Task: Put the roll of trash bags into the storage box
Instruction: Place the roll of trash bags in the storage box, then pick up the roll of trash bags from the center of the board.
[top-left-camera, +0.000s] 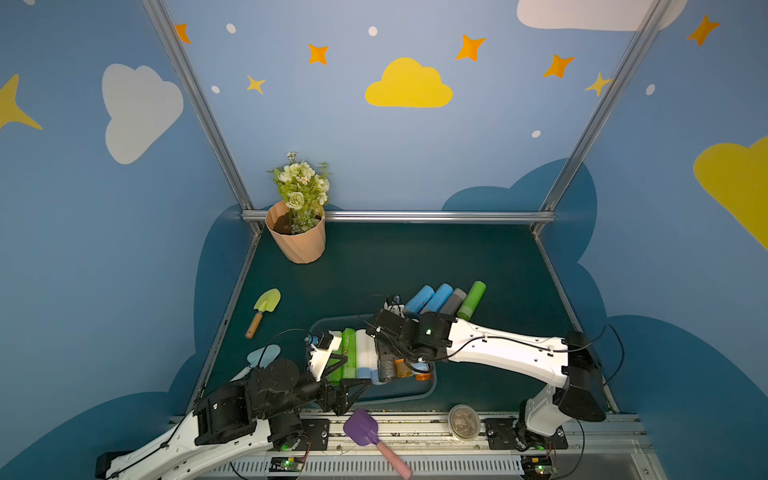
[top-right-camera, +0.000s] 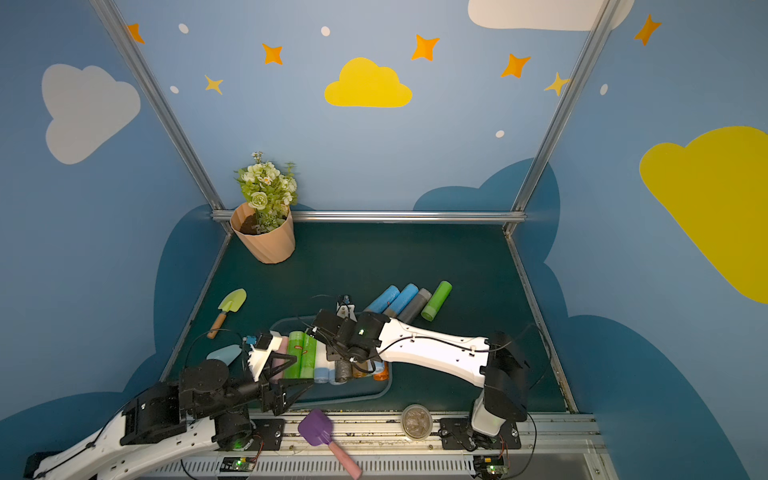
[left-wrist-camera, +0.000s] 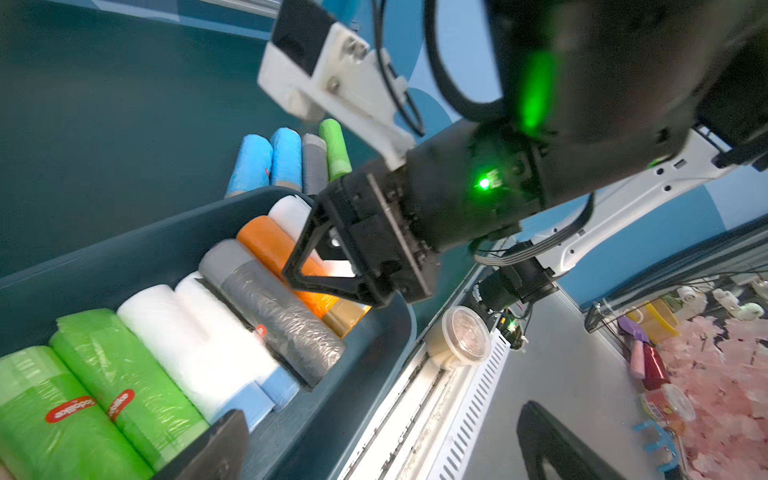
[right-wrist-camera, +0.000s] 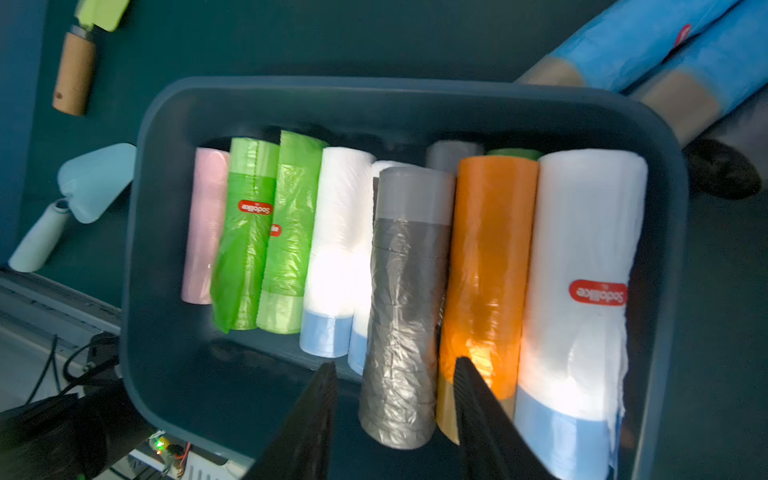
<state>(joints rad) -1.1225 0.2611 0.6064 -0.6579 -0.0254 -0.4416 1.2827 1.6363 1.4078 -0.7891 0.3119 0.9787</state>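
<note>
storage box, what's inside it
The storage box holds a pink roll, two green rolls, white rolls, a grey roll, an orange roll. Beneath, a second grey roll and third green roll peek out, mostly covered.

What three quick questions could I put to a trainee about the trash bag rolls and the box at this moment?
1. True or false: the orange roll lies inside the storage box, right beside a white roll.
2. How many loose rolls lie on the table outside the box? A two, B four, C six.
3. In the right wrist view, which roll lies between the open fingers of the right gripper?
Key: 1 true. 2 B. 3 the grey roll next to the orange one; the fingers flank it without touching it.
</note>
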